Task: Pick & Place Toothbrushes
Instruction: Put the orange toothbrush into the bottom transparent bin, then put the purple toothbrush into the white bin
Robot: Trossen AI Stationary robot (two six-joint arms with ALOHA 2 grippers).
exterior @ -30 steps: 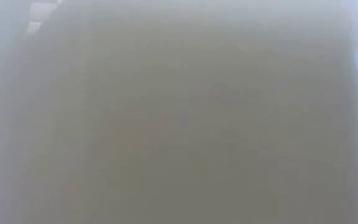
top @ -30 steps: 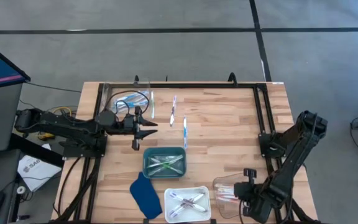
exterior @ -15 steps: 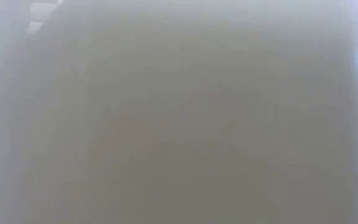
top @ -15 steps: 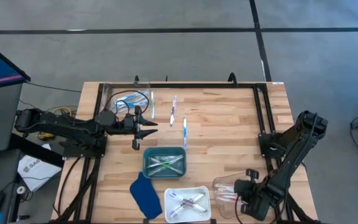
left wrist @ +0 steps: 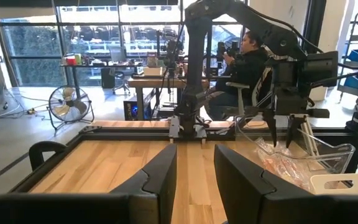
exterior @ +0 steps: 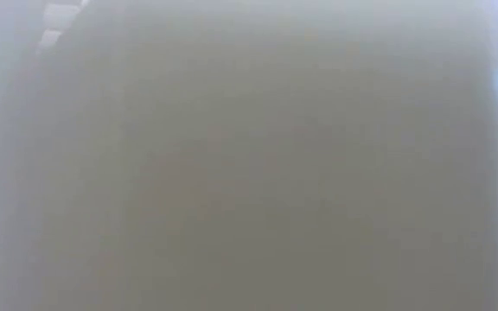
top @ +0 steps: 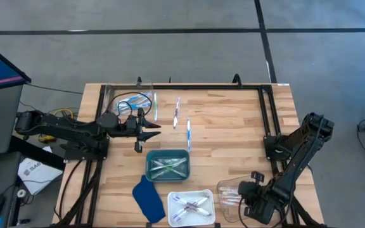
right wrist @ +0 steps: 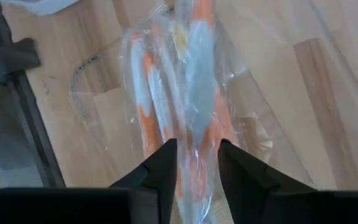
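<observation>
1. Toothbrushes (right wrist: 188, 93) with orange and pale handles lie bundled in a clear tub (top: 229, 192) at the lower right of the high view; in the right wrist view their long axis runs straight away from the right hand (right wrist: 194, 158), in line with the gap between its fingers.
2. Right hand (top: 253, 197) is over that tub, its fingers parted a little and straddling the bundle without visibly pinching any brush (whether they touch the plastic I cannot tell). It is much the nearer arm.
3. Loose toothbrushes (top: 188, 130) lie in a row at the upper middle of the worktop (top: 233, 126), long axes running up and down the frame, blue and pale.
4. Left hand (top: 146, 128) hovers left of that row, fingers partly apart and holding nothing.
5. Teal tray (top: 167, 164) and white tray (top: 191, 206) in the lower middle already hold a few brushes; a dark blue cloth (top: 147, 197) lies beside them.
6. Low view shows only a blank haze.
</observation>
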